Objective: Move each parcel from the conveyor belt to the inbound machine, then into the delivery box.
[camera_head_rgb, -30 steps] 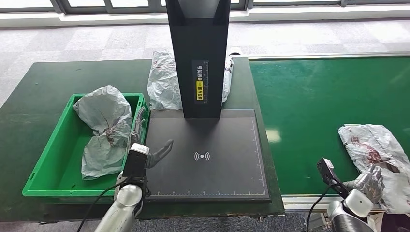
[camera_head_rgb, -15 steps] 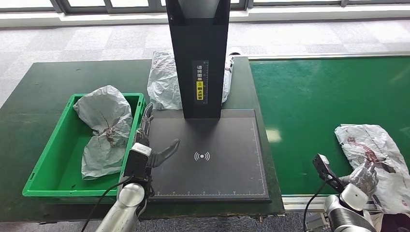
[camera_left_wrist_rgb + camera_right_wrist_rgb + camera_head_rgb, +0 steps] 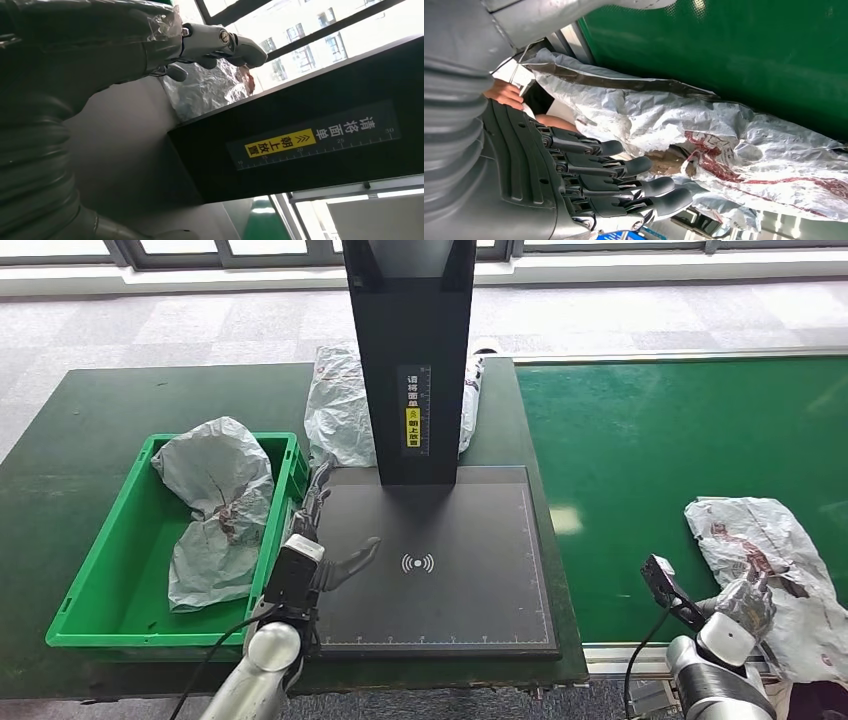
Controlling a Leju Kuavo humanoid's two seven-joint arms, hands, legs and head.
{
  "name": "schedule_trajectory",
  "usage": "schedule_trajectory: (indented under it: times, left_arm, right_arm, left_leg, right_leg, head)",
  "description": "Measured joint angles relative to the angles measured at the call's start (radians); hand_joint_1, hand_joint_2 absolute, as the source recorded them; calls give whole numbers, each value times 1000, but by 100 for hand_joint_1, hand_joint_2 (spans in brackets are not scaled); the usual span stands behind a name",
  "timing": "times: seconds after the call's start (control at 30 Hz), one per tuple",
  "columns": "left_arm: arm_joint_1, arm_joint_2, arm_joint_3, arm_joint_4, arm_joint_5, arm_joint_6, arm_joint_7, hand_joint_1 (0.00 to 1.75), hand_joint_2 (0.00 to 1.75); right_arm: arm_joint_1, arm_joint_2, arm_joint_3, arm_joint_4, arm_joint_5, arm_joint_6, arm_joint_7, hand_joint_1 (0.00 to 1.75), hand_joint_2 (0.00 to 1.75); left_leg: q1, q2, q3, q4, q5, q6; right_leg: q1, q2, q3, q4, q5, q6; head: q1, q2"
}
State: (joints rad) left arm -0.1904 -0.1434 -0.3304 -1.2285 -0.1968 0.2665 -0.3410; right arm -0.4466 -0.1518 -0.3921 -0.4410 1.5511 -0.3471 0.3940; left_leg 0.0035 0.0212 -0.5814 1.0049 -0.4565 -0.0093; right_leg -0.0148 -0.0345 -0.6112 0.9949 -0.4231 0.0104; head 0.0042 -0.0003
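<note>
The right hand (image 3: 748,598), fingers spread and empty, rests against the grey parcel (image 3: 770,540) at the conveyor belt's (image 3: 640,440) near right edge.

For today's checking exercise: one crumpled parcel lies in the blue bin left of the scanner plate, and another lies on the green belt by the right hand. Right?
Not quite: the bin is green, not blue, as the head view shows. The rest holds: one parcel lies in it, another parcel on the belt by the right hand.

Left hand (image 3: 322,558) advanced farther over the scanner plate (image 3: 470,590), thumb reaching inward. Parcel (image 3: 770,570) carried leftward along the conveyor belt (image 3: 650,460), with right hand (image 3: 745,602) following.
</note>
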Motion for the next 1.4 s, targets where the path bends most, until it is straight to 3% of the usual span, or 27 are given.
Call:
schedule_trajectory:
  times: [1.07, 1.2, 1.4]
  left_arm:
    - [0, 0, 0, 61, -11, 7, 0, 0, 175]
    - [-1, 0, 0, 65, -11, 9, -1, 0, 175]
    - [-8, 0, 0, 79, 0, 5, -6, 0, 175]
  right_arm:
    - [-18, 0, 9, 15, 1, 35, 19, 0, 175]
    - [-19, 0, 12, 19, 1, 70, 29, 175, 175]
    - [-17, -5, 15, 27, 0, 176, 59, 175, 175]
  left_leg:
    - [0, 0, 0, 0, 0, 0]
    - [0, 0, 0, 0, 0, 0]
    - [0, 0, 0, 0, 0, 0]
  right_leg:
    - [0, 0, 0, 0, 0, 0]
    - [0, 0, 0, 0, 0, 0]
    - [0, 0, 0, 0, 0, 0]
  head:
    - [0, 0]
    - [0, 0]
    - [0, 0]
